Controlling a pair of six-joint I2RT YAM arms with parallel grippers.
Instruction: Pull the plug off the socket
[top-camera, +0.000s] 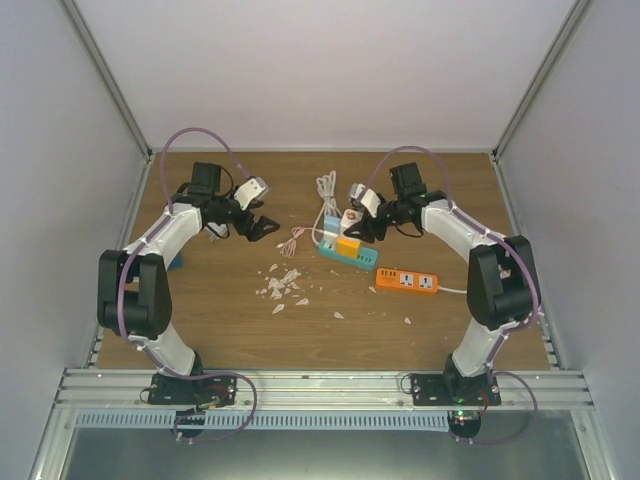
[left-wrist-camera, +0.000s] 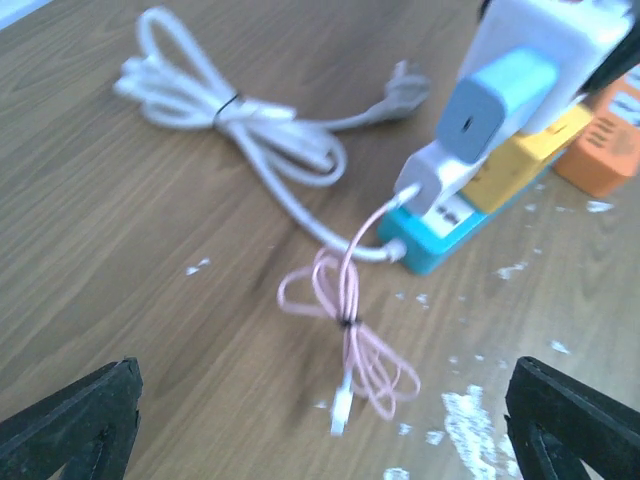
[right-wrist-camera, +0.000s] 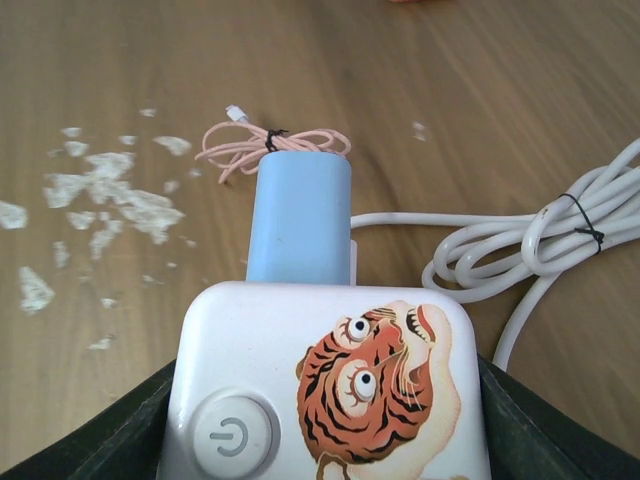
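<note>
My right gripper (top-camera: 362, 218) is shut on a white socket cube (right-wrist-camera: 320, 385) with a tiger sticker and a power button, one finger on each side. A light blue plug (right-wrist-camera: 300, 215) sticks out of the cube's left side. In the left wrist view the cube (left-wrist-camera: 545, 35) and blue plug (left-wrist-camera: 490, 110) sit over a teal power strip (left-wrist-camera: 440, 245). My left gripper (top-camera: 262, 228) is open and empty. It is to the left of the cube, with a tied pink cable (left-wrist-camera: 350, 330) lying ahead of its fingers (left-wrist-camera: 70, 425).
An orange power strip (top-camera: 407, 281) lies right of the teal strip (top-camera: 350, 253), which carries a yellow block (left-wrist-camera: 520, 150). A coiled white cable (top-camera: 326, 190) lies behind. White crumbs (top-camera: 283, 285) are scattered mid-table. A blue object (top-camera: 176, 263) sits by the left arm.
</note>
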